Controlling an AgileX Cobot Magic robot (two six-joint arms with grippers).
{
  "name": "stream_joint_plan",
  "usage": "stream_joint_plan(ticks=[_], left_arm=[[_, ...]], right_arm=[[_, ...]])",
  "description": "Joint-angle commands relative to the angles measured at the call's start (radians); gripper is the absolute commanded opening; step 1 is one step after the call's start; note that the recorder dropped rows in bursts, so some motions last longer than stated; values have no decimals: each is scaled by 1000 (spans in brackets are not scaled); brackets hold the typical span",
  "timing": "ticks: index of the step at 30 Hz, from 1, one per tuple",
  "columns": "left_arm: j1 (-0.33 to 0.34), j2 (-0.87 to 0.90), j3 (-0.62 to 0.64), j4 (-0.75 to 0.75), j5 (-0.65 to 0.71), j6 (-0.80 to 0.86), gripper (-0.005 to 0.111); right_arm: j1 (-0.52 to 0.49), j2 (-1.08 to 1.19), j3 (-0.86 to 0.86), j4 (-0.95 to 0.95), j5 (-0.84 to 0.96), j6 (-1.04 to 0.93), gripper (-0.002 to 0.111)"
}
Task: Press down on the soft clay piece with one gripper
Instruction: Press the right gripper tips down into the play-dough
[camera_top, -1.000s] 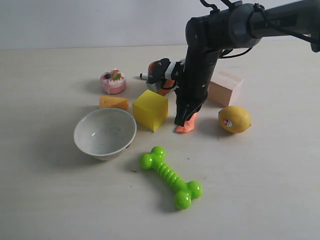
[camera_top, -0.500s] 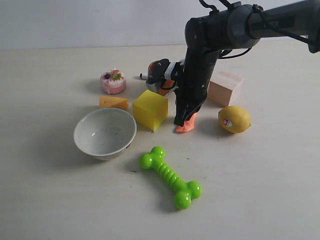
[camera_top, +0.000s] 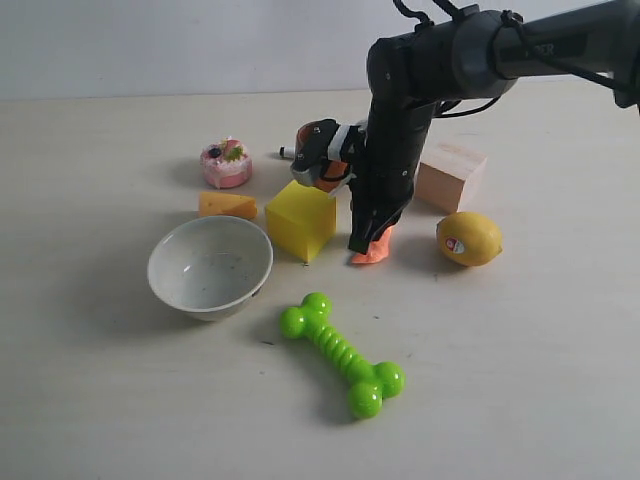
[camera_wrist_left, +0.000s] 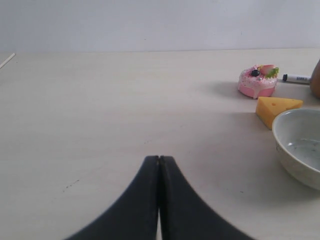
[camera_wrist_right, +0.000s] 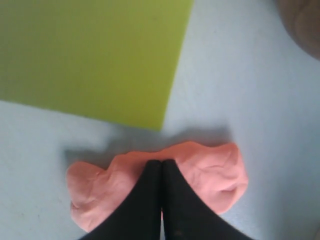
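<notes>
Right wrist view: closed claw (camera_wrist_right: 161, 163) (empty) presses soft clay piece (camera_wrist_right: 210, 172), lying crosswise to it.

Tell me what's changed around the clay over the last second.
The right arm's upper part tipped slightly leftward in the exterior view. The right gripper, jaws shut, stays with its tip on the clay. Nothing was gripped or released. The clay, lemon and bowl stayed put.

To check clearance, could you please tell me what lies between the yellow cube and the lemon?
The soft clay piece lies there, with the tip of the shut right gripper on it, as the exterior view shows.
</notes>
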Motion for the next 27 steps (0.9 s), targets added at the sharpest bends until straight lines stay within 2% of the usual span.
stream_joint_plan(ticks=[1,27], left_arm=[[-8,-6,0,-2,-7,-2,0],[-8,-6,0,-2,-7,-2,0]], right_arm=[[-3,58,23,-31,7,47,0],[-3,-15,23,-9,-19,47,0]])
